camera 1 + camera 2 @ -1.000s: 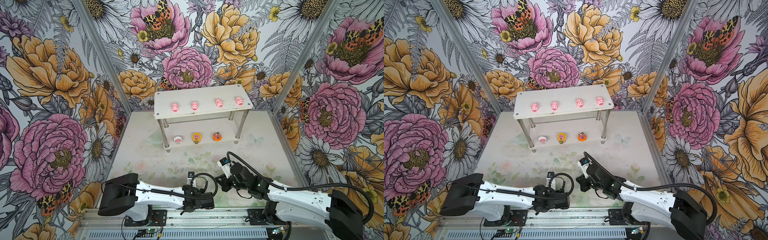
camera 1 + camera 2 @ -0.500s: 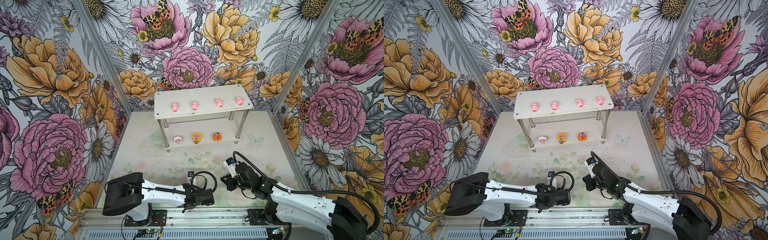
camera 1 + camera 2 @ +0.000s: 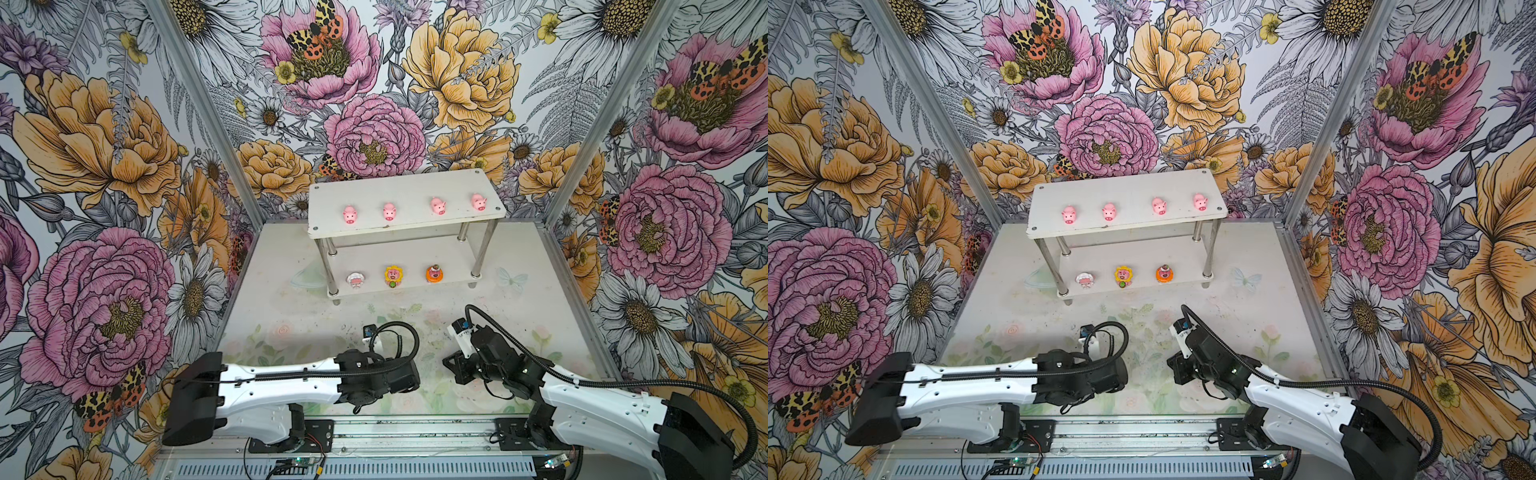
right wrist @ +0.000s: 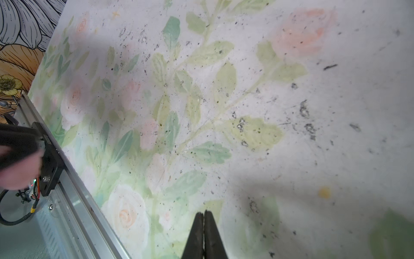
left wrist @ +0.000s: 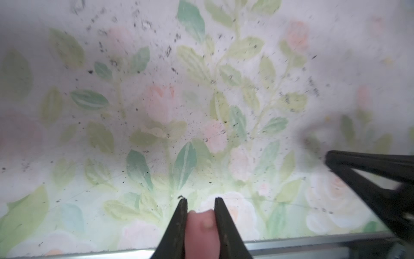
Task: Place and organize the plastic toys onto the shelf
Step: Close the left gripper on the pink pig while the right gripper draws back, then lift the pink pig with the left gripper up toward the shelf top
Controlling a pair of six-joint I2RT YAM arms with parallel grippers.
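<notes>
left wrist view shows you the left hand closed on a small pink pig, its two dark fingers pressing the toy's sides, close to the front metal edge of the flower-printed table. whether the pig rests on the table or hangs clear of it, you cannot tell. right wrist view shows your right hand shut, fingers touching, with nothing between them, over the table. in both top views the two arms lie near the table's front, well apart from the shelf, which stands at the back. on its top tier you have four pink pigs in a row, spaced apart, snouts facing the front. on the lower tier stand the white-hooded figure, the sunflower figure and the orange figure, left to right.
</notes>
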